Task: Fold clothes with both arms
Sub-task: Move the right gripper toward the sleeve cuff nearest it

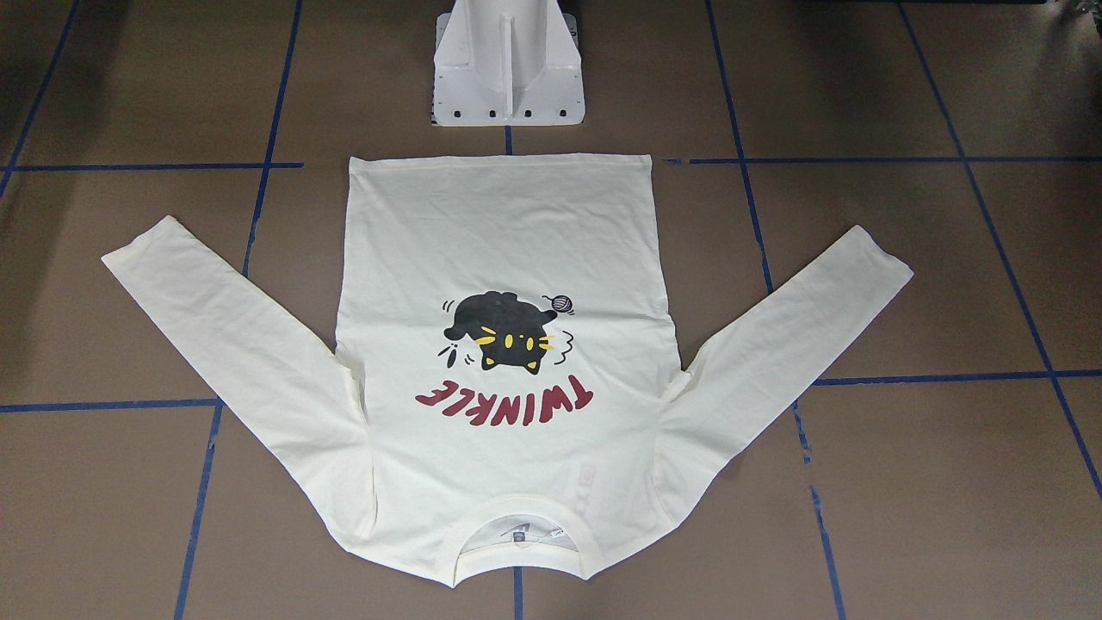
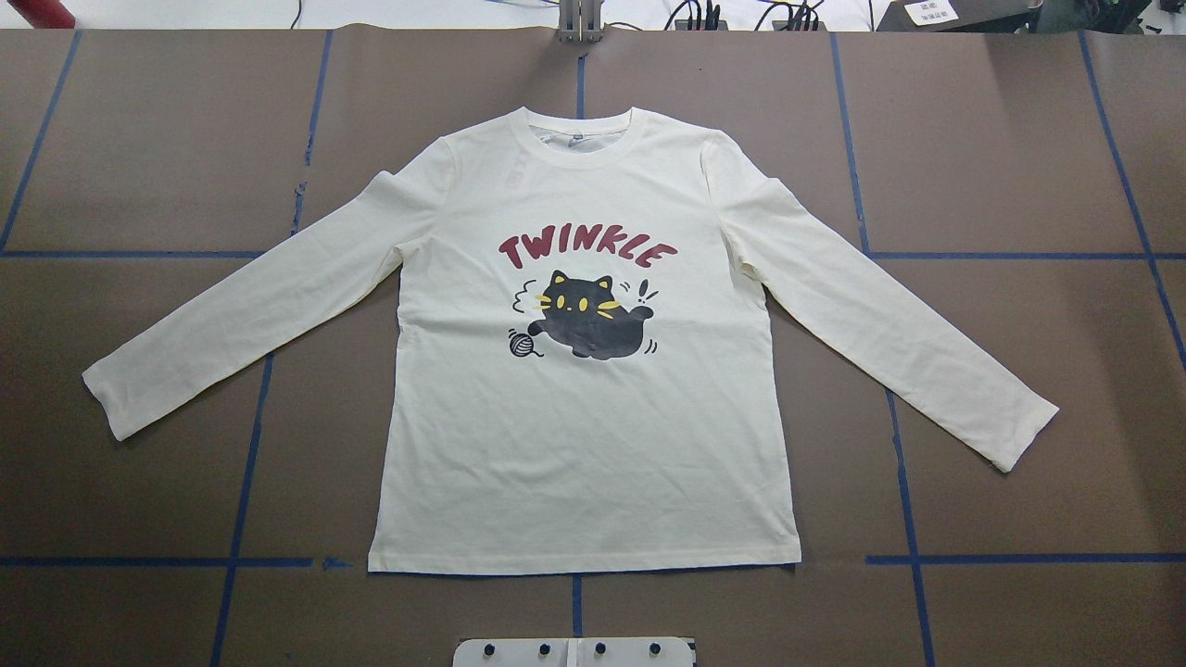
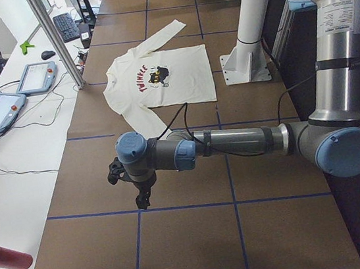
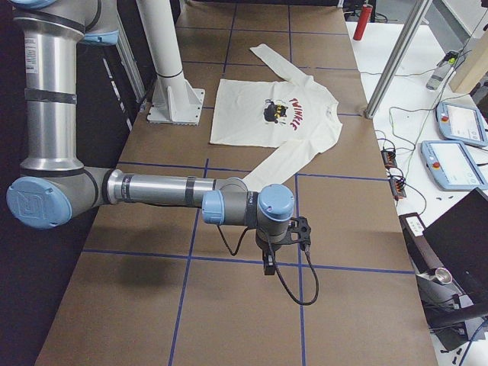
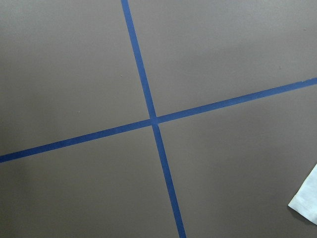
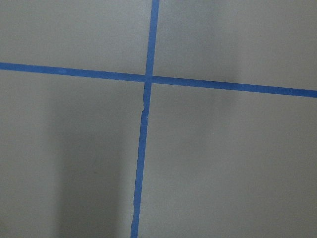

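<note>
The brown paper-covered table [image 2: 148,148] with its blue tape grid fills my overhead view. The cream T-shirt [image 2: 593,463] lies flat at its centre, print up, with the hem [image 2: 584,567] at 6 o'clock, nearest the white pedestal [image 2: 574,651], and the collar [image 2: 584,141] at 12 o'clock. The left arm [image 3: 234,144] and right arm [image 4: 160,189] each reach out high over bare table at opposite ends, well apart from the cloth. One sleeve [image 2: 259,310] runs out toward 8 o'clock on the robot's left and the other sleeve [image 2: 880,315] toward 4 o'clock. I judge this a light, limp knit with no stiffness. It should sag from any pinch, trail its free part across the paper, and bunch if I drag it rather than lift it. There is nothing fragile here, but it is two layers thick, so a grasp has to reach right down to the table to catch both. I would take the sleeves near the cuffs first, one per arm, then the shoulder and hem corners for the body folds. The left gripper [image 3: 142,198] and right gripper [image 4: 268,265] show only in the side cameras, so I cannot tell whether their fingers are apart or together. I see no cloth hanging from either. A cuff corner [image 5: 306,201] peeks in at 4 o'clock of the left wrist view.
</note>
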You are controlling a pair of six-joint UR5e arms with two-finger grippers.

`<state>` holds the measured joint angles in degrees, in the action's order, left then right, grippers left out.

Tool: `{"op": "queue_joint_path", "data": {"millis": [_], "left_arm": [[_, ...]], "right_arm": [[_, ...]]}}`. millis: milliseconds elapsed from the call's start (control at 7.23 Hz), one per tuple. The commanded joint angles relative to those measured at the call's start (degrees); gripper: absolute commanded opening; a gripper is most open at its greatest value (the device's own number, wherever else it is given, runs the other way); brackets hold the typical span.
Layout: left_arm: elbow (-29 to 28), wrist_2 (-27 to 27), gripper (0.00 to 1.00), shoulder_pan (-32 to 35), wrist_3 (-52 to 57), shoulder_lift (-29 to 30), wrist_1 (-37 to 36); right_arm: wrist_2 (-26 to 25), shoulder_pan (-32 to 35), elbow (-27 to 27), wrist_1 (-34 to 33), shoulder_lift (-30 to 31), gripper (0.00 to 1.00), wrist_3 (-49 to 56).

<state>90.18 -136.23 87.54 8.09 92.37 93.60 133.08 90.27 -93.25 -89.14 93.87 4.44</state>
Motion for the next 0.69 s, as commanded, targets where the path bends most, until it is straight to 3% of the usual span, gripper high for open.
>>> {"op": "queue_joint_path", "data": {"millis": [0,277,553], "left_arm": [[0.52,0.00,1.00,0.00,0.00,0.17,0.00],[2.09,0.09,1.00,0.00,0.35,-0.09,0.87],[2.37,-0.08,1.00,-0.87,0.44,0.26,1.84]], "right_arm": [[-0.01,0.00,-0.09,0.10,-0.09,1.00,0.04],[-0.10,0.00,-1.92,1.68,-0.35,1.00,-0.13],[-0.19,0.00,-7.80,2.04,-0.87,1.00,-0.13]]}}
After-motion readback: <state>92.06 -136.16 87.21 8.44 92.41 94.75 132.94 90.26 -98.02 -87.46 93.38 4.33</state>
